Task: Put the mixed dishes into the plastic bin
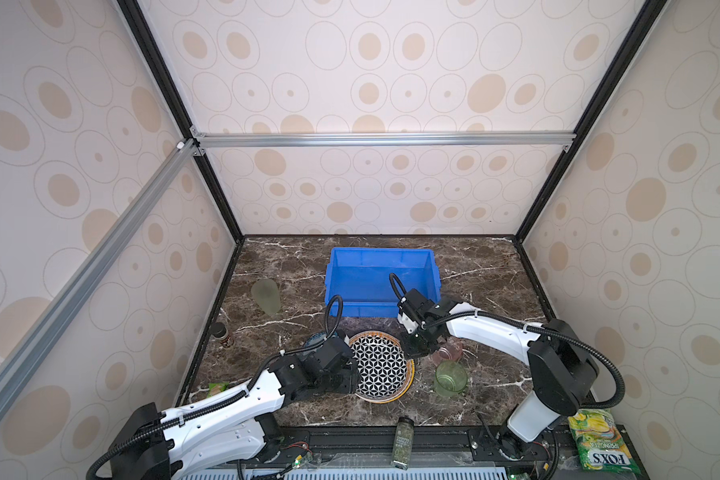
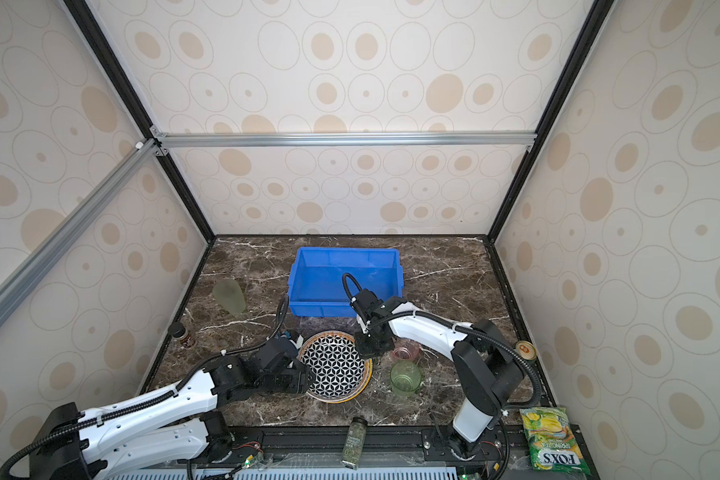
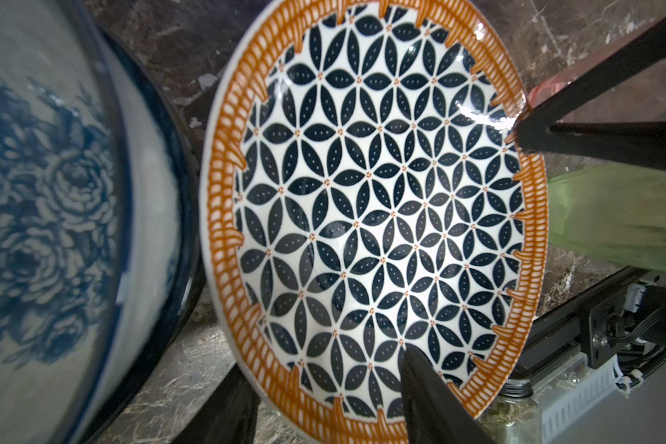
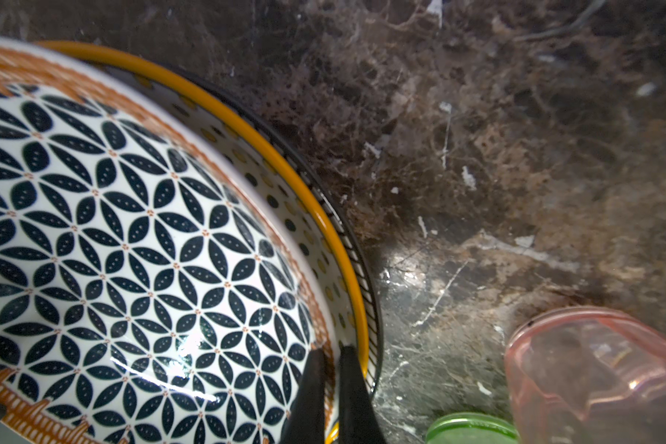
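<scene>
Here, far left of the plate (image 1: 385, 365) and behind it: frosted cup (image 1: 266, 296), lying on its side. Left of the plate, by the table edge: dark-capped jar (image 1: 224, 334), upright. Just left of the plate: bowl (image 3: 54, 192), blue-white floral, mostly hidden under the left arm in both top views. At the plate's left rim: left gripper (image 1: 353, 372), jaws apart, straddling that rim, with one finger (image 3: 431, 396) over the patterned inside and the other outside, partly hidden by the plate. Contact with the rim: cannot tell. Plate itself: black-white geometric, orange-rimmed, sits above a dotted plate (image 4: 273, 202), yellow-edged, peeking out past the right rim. Behind the plate, apart from it: bin (image 1: 362, 309), bright blue, on the marble. In front of the plate, on the black rail: spice jar (image 1: 404, 442), lying flat. At the plate's right rim: right gripper (image 4: 330, 357), pinched narrow onto that rim, one finger inside, one outside. Just right of the plate: pink cup (image 1: 447, 352); beside that, nearer the front: green cup (image 1: 450, 378). Far right of the plate, off the marble: snack packet (image 1: 599, 442).
</scene>
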Controlling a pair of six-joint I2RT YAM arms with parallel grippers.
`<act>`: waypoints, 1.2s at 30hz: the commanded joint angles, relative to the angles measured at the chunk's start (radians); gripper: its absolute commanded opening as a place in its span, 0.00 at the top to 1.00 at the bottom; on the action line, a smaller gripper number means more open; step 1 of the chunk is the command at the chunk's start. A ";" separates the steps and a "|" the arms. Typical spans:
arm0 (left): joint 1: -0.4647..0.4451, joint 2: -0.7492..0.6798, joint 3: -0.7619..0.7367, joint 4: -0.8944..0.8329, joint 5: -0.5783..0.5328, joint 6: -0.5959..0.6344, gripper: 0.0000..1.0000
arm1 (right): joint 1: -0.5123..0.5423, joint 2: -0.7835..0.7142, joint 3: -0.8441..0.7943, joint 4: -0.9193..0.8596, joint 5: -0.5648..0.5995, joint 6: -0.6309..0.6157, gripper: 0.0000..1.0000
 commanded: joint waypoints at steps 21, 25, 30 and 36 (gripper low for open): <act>-0.012 -0.009 -0.022 0.307 0.055 -0.081 0.47 | 0.012 0.005 -0.035 0.056 -0.040 -0.002 1.00; -0.011 -0.013 0.014 0.274 0.041 -0.071 0.48 | 0.012 0.004 -0.038 0.064 -0.042 0.001 1.00; -0.011 -0.026 0.022 0.287 0.053 -0.082 0.50 | 0.012 0.005 -0.042 0.069 -0.046 0.003 1.00; -0.012 0.003 -0.006 0.377 0.096 -0.114 0.55 | 0.012 -0.001 -0.037 0.073 -0.053 0.004 1.00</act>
